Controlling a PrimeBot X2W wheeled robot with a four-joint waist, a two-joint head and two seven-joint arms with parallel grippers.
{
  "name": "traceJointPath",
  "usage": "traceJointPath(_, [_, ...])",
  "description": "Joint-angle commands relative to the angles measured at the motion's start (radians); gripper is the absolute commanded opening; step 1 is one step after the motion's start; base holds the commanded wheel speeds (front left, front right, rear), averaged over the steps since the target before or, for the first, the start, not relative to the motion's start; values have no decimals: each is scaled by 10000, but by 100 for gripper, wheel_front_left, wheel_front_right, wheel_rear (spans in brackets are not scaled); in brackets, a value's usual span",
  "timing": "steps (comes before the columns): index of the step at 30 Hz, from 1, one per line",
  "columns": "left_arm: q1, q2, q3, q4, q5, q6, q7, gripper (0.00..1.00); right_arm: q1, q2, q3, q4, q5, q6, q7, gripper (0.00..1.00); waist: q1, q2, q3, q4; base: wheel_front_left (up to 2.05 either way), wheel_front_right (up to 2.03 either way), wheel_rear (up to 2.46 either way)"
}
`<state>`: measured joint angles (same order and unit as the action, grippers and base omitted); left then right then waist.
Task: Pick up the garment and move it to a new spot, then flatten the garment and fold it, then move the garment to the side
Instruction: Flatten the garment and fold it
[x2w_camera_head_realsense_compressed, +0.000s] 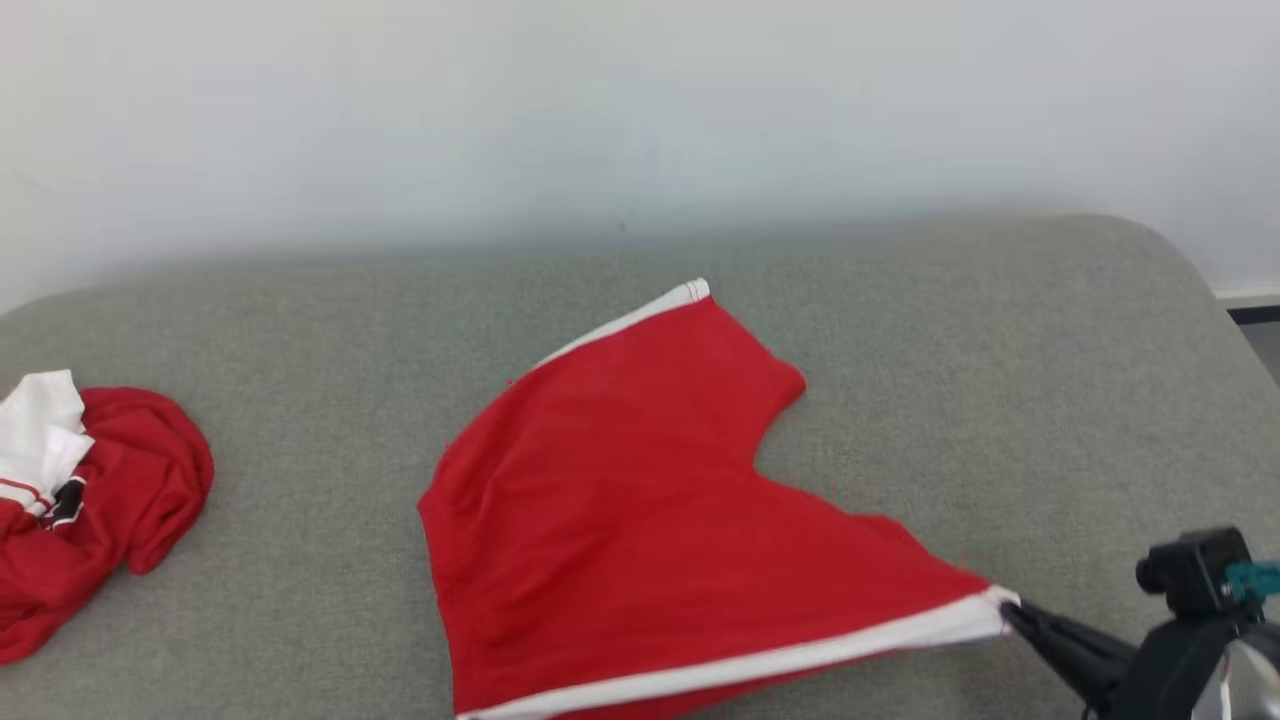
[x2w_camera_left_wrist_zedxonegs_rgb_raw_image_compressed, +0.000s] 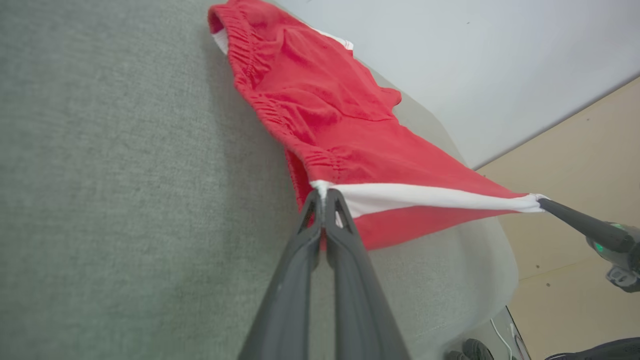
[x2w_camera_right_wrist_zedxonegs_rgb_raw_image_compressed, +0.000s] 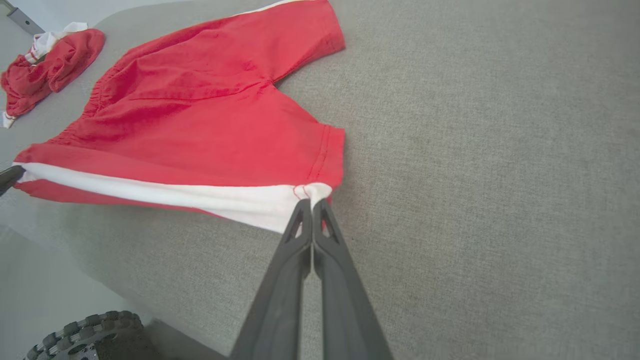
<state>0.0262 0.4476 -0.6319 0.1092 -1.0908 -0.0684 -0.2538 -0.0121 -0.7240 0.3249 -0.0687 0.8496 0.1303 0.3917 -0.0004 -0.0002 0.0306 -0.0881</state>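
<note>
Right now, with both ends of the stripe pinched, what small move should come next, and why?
Probably carry the edge up and over toward the far leg to fold the shorts in half. The left fingers and right fingers are shut on opposite ends of the white stripe on the shorts, stretched taut above the table, while the rest lies spread out.

1. The red shorts (x2w_camera_head_realsense_compressed: 620, 520) run off the bottom of the head view at the near edge of the worktop (x2w_camera_head_realsense_compressed: 900, 330).
2. The crumpled red-and-white garment (x2w_camera_head_realsense_compressed: 90, 500) at the worktop's left edge is cut by the frame; its kind cannot be told.
3. The left gripper (x2w_camera_right_wrist_zedxonegs_rgb_raw_image_compressed: 15, 173) is a dark tip cut by the right wrist view's left edge.
4. A treaded wheel (x2w_camera_right_wrist_zedxonegs_rgb_raw_image_compressed: 85, 335) is cut off at that view's bottom-left corner.
</note>
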Motion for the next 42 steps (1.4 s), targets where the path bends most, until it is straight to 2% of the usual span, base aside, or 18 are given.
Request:
traceJointPath(1, [257,26,-5,-137,121,88,-74,0,449,203,-356,-239,-229,11,230,0,4,2,-164,102,0,0,0])
traceJointPath(8, [748,188,62,-854,290,481,-45,0,2430,1788,-2081,-2350,-1181,11,2093,0,4,2,-243,286,0,0,0])
traceJointPath(11, [457,166,147,-1081,206,469,0,0,2135,2077,-2323,-2804,-1658,11,2565,0,4,2,-229,330,0,0,0])
traceJointPath(14, [117,64,285,-1097,84,532,70,0,1377,2030,-2248,-2745,-2039,11,2848,0,4,2,-218,405,0,0,0])
traceJointPath(20, [-1106,-343,293,-722,8,540,584,0,-657,1700,-1869,-1488,-2371,11,2663,0,4,2,19,895,0,0,0])
traceJointPath(26, [-2637,-1136,74,70,75,1079,1330,0,-2817,1346,-1100,314,-2695,11,1926,0,4,2,477,1557,0,0,0])
traceJointPath(36, [-4763,-2155,112,1420,188,1684,1896,0,-5768,1500,148,3074,-2871,11,1276,0,4,2,1442,2291,0,0,0])
traceJointPath(42, [-5855,-2716,23,2506,234,1786,2132,0,-7318,1792,397,4962,-3087,11,602,0,4,2,2006,2605,0,0,0])
